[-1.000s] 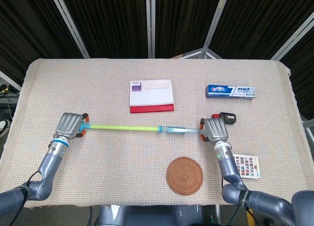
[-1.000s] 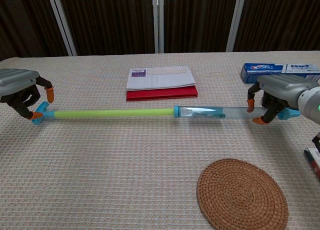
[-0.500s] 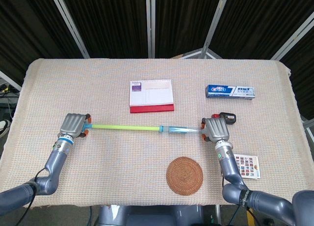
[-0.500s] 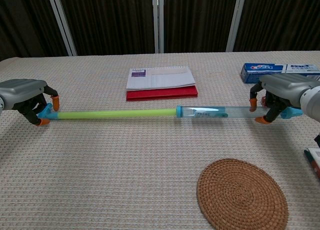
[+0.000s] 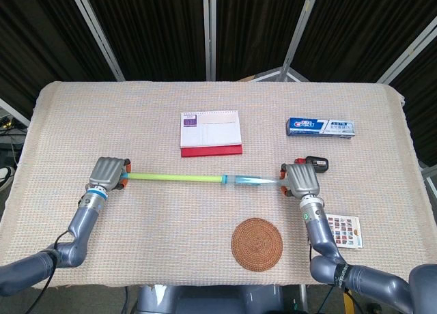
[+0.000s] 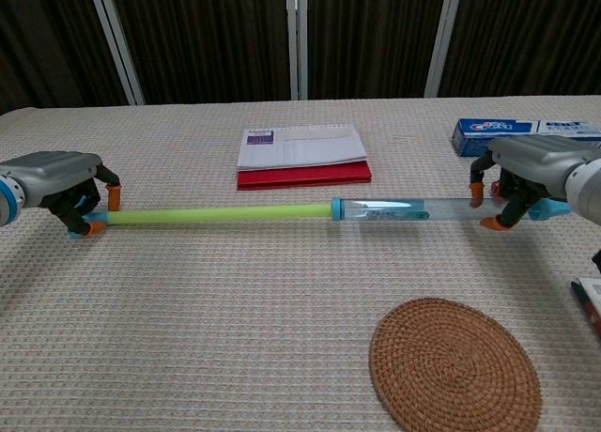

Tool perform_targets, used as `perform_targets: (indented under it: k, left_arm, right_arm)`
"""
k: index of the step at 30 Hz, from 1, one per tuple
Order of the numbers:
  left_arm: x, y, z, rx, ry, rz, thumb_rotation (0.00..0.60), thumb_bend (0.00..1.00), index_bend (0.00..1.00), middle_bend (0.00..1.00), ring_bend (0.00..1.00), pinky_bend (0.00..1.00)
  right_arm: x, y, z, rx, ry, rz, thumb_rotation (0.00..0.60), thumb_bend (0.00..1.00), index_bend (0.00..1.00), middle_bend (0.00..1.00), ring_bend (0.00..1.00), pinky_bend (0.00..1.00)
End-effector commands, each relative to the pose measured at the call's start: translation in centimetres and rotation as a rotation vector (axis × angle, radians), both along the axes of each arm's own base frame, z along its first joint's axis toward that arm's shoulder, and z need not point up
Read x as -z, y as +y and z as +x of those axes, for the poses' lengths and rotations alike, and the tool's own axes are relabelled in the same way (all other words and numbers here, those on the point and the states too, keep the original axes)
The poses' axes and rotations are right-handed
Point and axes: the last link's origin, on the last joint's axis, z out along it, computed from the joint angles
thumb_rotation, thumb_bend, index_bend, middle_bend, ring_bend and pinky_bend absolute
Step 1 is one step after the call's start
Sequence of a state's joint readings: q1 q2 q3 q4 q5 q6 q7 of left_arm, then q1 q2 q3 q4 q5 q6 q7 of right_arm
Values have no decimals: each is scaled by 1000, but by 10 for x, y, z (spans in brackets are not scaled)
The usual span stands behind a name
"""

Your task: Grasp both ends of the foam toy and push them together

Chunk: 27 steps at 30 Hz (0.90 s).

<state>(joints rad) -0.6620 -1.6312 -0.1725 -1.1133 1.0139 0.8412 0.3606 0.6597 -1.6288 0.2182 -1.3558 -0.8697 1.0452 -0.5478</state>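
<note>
The foam toy is a long rod lying across the table: a yellow-green foam shaft on the left slides into a clear blue tube on the right. My left hand grips the shaft's blue end cap, orange fingertips curled around it. At the tube's far end my right hand holds the other cap the same way. The toy sits just above the cloth, roughly level.
A red-backed notebook lies behind the toy's middle. A toothpaste box is at the back right. A round woven coaster sits at the front right, a small black device and a card near my right arm.
My left hand has pushed its end rightward, but the visible green shaft is about as long as before. The right hand has barely shifted.
</note>
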Motion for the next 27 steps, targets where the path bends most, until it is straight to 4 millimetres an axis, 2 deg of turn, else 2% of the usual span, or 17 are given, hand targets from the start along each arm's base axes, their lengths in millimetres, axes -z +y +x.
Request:
perform_targets:
  k: [1, 7, 17, 22, 24, 27]
  left_arm:
    - [1, 0, 3, 1, -6, 1, 600, 428, 602, 814, 751, 954]
    - [-2, 0, 10, 0, -38, 13, 600, 440, 680, 814, 751, 954]
    - [-4, 1, 29, 14, -94, 24, 600, 440, 701, 817, 751, 954]
    - [-1, 1, 48, 34, -119, 18, 600, 455, 707, 817, 751, 954]
    - [7, 1, 67, 59, -147, 0, 600, 464, 708, 817, 751, 954]
    - [11, 0, 76, 66, -155, -4, 600, 465, 708, 817, 751, 954]
  right_arm:
    - [-1, 0, 1, -1, -2, -1, 600, 552, 757, 1000, 1000, 1000]
    - [-2, 2, 5, -11, -12, 3, 600, 552, 760, 1000, 1000, 1000]
    - [0, 1, 22, -40, -23, 7, 600, 552, 762, 1000, 1000, 1000]
    - [5, -2, 35, -58, -25, 14, 600, 552, 763, 1000, 1000, 1000]
    - [11, -2, 46, -75, -33, 25, 600, 552, 763, 1000, 1000, 1000]
    - [15, -2, 50, -76, -31, 30, 600, 552, 764, 1000, 1000, 1000]
